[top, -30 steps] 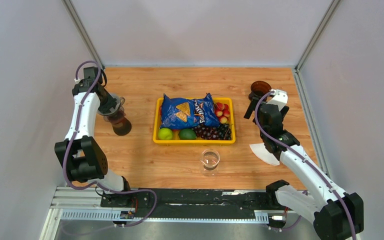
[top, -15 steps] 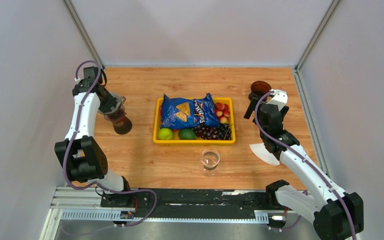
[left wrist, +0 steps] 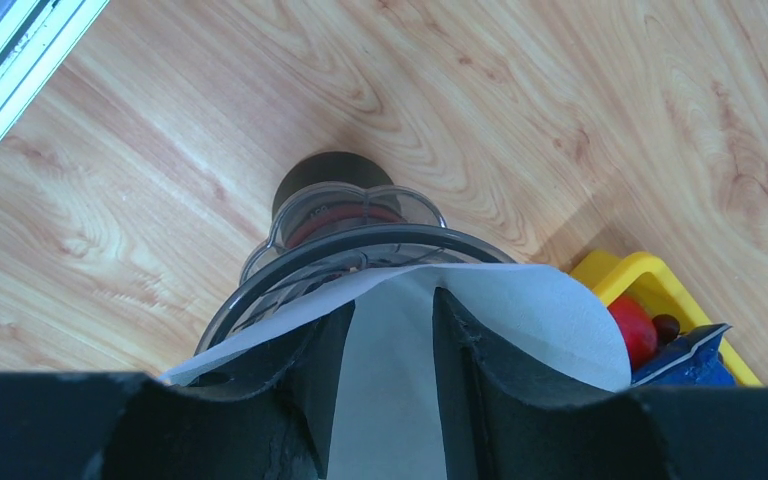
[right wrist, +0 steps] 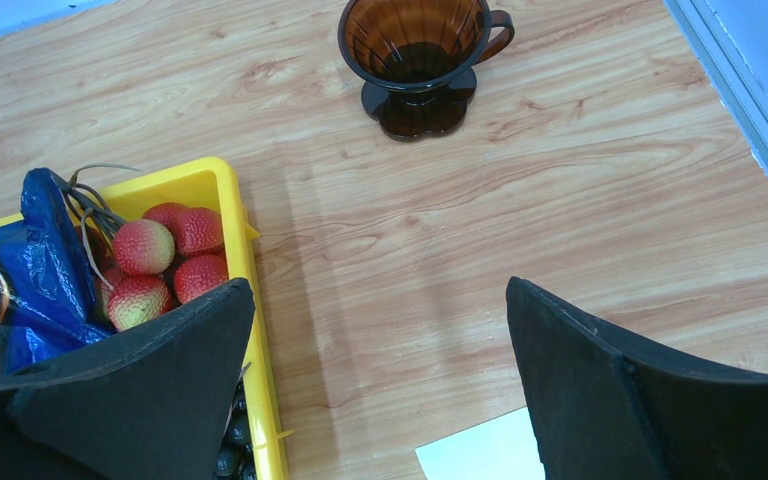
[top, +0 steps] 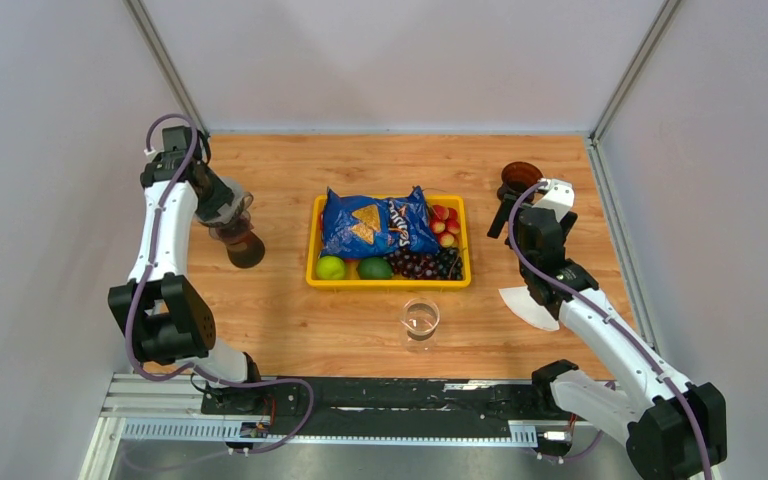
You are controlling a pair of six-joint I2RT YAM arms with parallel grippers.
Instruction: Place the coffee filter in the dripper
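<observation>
Left fingers [left wrist: 305, 390] opening inside filter [left wrist: 520, 310] over dripper [left wrist: 345, 205]. Paper looking off-centre, likely risking catching rim and crumpling on release. Right fingers [right wrist: 160, 370] standing wide, holding nothing.

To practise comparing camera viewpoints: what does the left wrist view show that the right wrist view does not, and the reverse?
Only the left wrist view: the left gripper opening inside a white coffee filter over a dark-rimmed dripper. Only the right wrist view: the open right gripper, an empty brown dripper with a handle, and a white paper corner on the wooden table. Both: that table, the yellow tray, red fruit and the blue bag.
</observation>
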